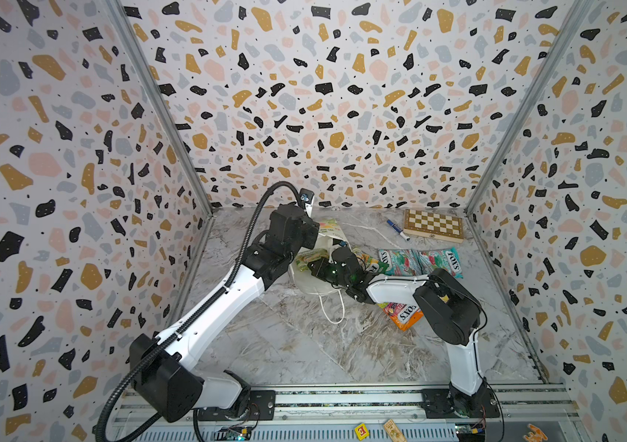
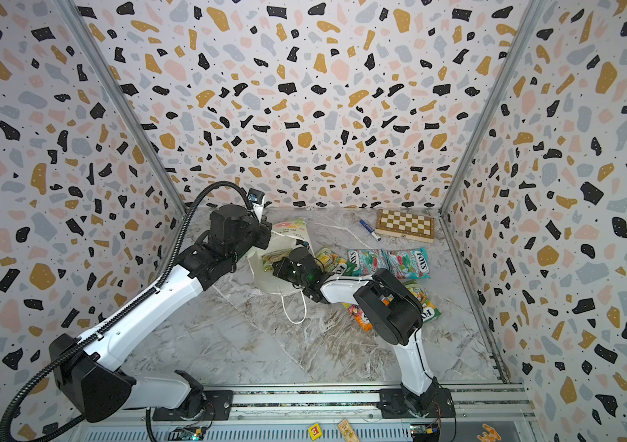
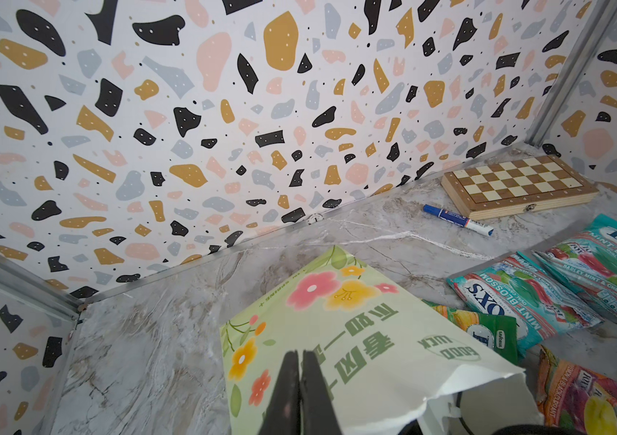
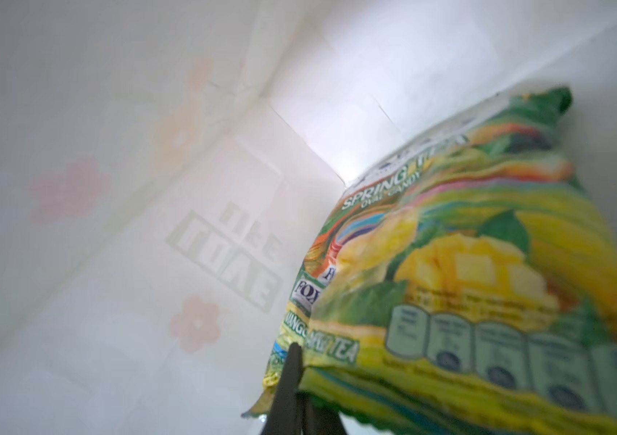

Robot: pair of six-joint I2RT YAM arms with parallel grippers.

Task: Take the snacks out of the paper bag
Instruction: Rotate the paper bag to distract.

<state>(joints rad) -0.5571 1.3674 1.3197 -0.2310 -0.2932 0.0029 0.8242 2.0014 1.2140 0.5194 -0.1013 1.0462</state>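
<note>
The white paper bag [image 1: 329, 229] [image 2: 290, 226] lies on its side on the marble table, flower print up. My left gripper [image 3: 301, 354] is shut, pinching the bag's upper wall [image 3: 340, 327]. My right gripper [image 4: 299, 352] [image 1: 316, 266] reaches into the bag's mouth and is shut on the edge of a green-yellow snack pouch [image 4: 468, 263] [image 1: 310, 255]; only one finger shows, the other sits behind the pouch. Outside the bag lie two teal pouches [image 1: 398, 262] [image 1: 442, 262], a green-yellow one [image 1: 366, 261] and an orange one [image 1: 403, 317].
A wooden chessboard [image 1: 434, 224] and a blue marker [image 1: 398, 229] lie at the back right. The bag's cord handle [image 1: 333, 308] trails toward the front. Another green pouch [image 2: 424, 302] lies under the right arm. Patterned walls close in on three sides.
</note>
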